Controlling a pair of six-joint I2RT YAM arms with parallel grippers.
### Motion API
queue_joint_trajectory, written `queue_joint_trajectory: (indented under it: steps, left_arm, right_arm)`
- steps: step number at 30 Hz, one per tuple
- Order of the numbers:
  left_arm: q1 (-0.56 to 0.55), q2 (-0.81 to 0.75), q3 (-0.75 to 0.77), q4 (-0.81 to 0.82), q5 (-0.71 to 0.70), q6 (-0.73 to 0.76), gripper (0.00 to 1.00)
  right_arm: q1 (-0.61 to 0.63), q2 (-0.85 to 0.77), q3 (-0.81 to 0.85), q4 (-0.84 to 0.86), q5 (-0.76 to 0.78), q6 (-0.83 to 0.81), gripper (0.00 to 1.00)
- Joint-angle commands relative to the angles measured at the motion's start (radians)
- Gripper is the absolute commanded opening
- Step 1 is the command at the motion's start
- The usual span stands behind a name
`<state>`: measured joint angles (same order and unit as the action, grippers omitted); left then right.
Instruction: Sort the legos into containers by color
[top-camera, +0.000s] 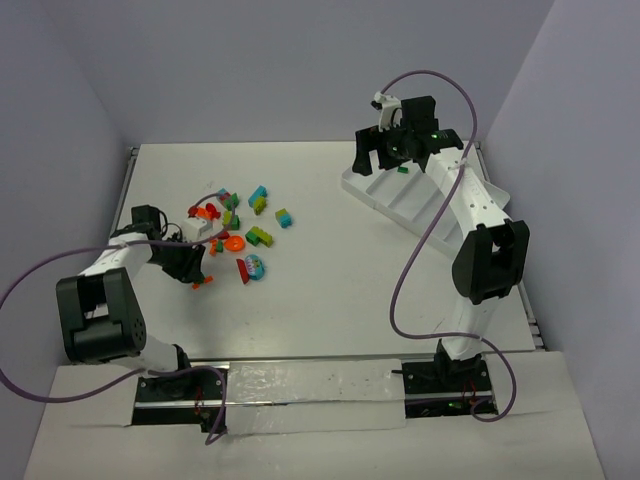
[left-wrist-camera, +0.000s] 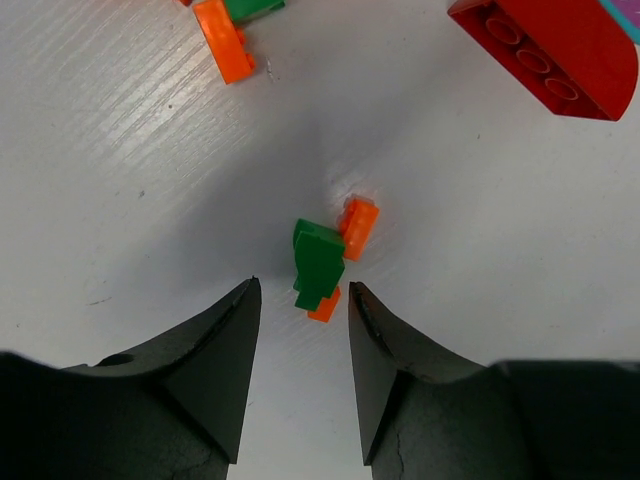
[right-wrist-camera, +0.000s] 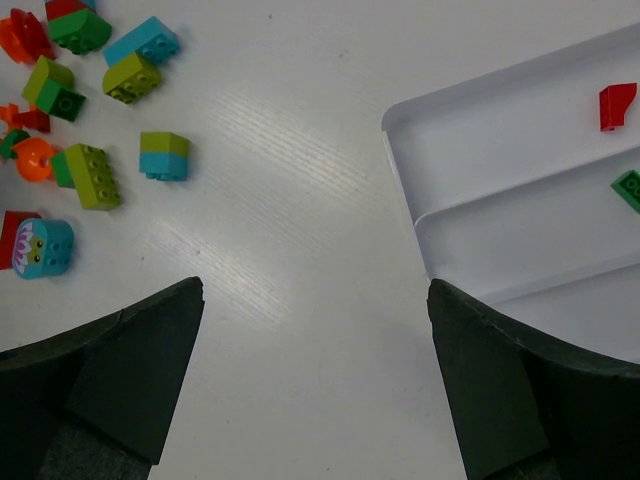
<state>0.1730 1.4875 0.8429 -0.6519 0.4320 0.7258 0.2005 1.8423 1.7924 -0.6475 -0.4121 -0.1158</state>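
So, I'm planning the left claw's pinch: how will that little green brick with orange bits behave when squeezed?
Likely rigid and light: the green brick is tiny beside the left claw. Its smooth plastic may slip or twist. The touching orange pieces might separate.

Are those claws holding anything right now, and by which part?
Nothing is held. The left gripper has its jaws apart around the near end of a green lego on the table; the right gripper gapes empty.
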Motion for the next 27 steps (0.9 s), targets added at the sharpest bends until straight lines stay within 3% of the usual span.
queue_joint_trajectory:
  steps: [1, 11, 20, 27]
  left_arm:
    - [0.003, 0.020, -0.008, 0.043, 0.034, 0.037, 0.48]
    - [0.002, 0.077, -0.004, 0.070, 0.039, 0.035, 0.46]
    - [0.002, 0.088, -0.011, 0.071, 0.033, 0.048, 0.38]
    - [0.002, 0.086, -0.007, 0.058, 0.045, 0.051, 0.24]
  right_arm:
    - [0.007, -0.031, 0.018, -0.001, -0.016, 0.011, 1.00]
    - [0.011, -0.025, 0.030, -0.015, -0.019, 0.008, 1.00]
    - [0.020, -0.022, 0.032, -0.016, -0.021, 0.008, 1.00]
    - [0.028, -0.020, 0.030, -0.017, -0.027, 0.013, 1.00]
